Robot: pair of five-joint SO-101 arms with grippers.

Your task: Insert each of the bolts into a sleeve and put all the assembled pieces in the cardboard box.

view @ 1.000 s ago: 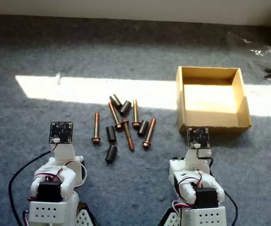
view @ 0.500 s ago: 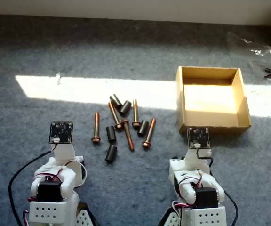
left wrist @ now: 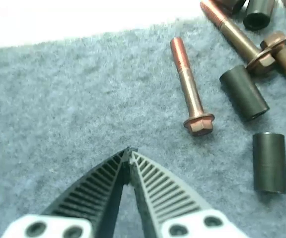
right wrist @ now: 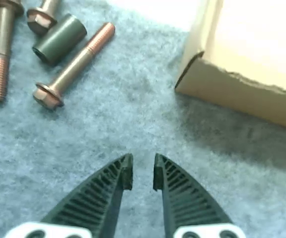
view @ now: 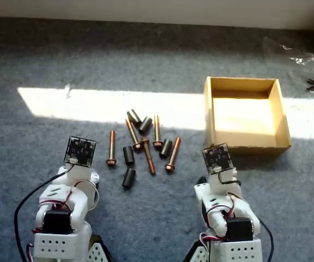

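Bolts [view: 112, 147] and sleeves [view: 128, 177] lay loose left of cardboard box [view: 247, 146], left tool [left wrist: 129, 151] pinched closed, empty, right tool [right wrist: 142, 171] slightly parted, empty.

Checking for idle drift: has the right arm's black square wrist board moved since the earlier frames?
Yes: the board swung toward the copper-coloured bolts, away from the tan cardboard box.

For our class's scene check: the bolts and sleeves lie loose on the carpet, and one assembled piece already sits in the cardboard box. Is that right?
No: the high view shows the cardboard box empty. The bolts and sleeves do lie loose on the carpet.
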